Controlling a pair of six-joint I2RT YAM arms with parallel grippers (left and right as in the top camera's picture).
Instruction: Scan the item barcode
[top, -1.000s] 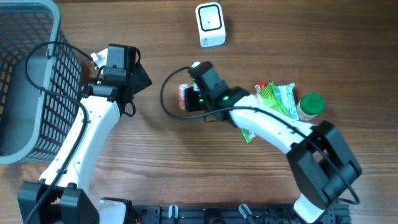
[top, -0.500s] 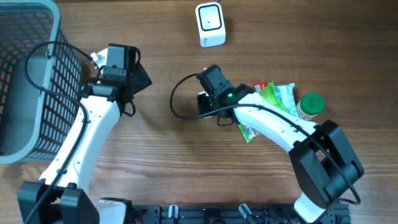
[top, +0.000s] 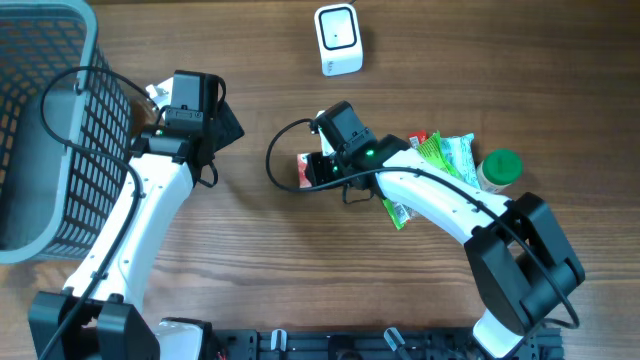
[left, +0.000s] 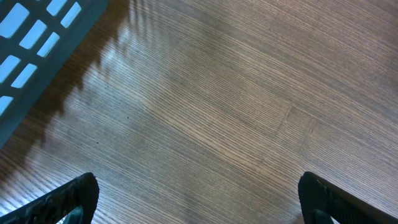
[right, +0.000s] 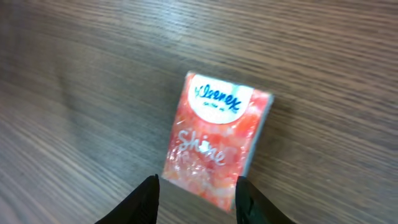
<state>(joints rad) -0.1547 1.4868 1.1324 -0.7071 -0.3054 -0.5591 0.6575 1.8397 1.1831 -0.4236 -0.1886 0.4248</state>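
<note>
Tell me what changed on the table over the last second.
The right gripper shifted slightly right and its jaws opened; the Kleenex packet now lies flat on the table between them, apparently let go. The left gripper, basket, white scanner and green snack packets stayed put.

The left arm (top: 140, 220) extended from its base at the near left, forearm angled away from the base and wrist directed downward. The left gripper (left: 199, 202) was fully spread, its fingertips (left: 71, 198) showing only at the lower corners of the wrist view. The right arm (top: 440, 200) reached from the near right toward the centre. The right gripper (right: 198, 199) pointed downward, its fingers (right: 146, 198) partly spread.
</note>
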